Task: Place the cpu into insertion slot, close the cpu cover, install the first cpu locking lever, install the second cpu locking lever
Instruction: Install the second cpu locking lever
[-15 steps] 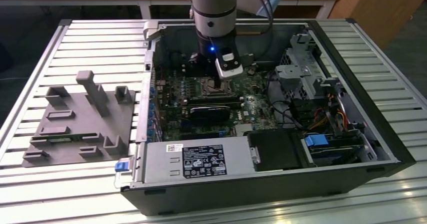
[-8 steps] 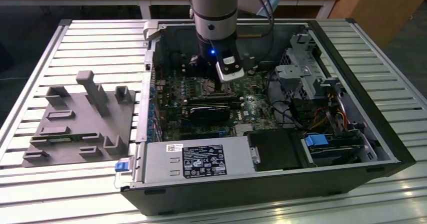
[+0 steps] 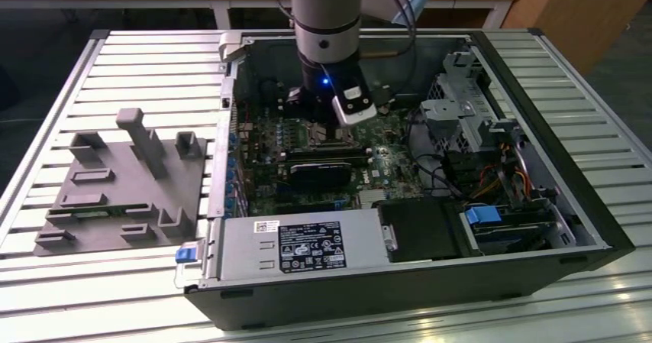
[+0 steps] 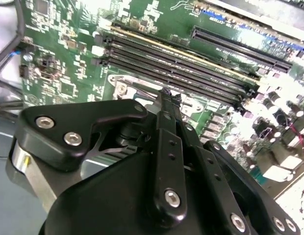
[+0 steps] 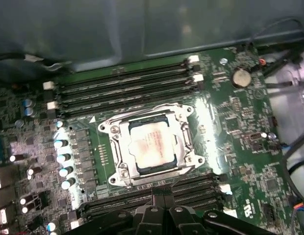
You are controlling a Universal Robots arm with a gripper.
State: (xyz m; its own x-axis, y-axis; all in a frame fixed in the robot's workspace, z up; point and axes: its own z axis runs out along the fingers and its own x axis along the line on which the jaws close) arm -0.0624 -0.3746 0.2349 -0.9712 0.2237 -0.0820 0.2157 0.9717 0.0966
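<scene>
Grey fixture block (image 3: pixel 117 186) on the slatted table (image 3: pixel 82 282), beside the open computer case (image 3: pixel 408 282), power supply (image 3: pixel 301 244) inside.

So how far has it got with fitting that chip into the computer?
The cpu already sits in the insertion slot, and the cpu cover looks lowered around it. The gripper hangs just beside the socket, carrying nothing that shows. Whether either locking lever is latched cannot be told, so those steps may remain.
</scene>
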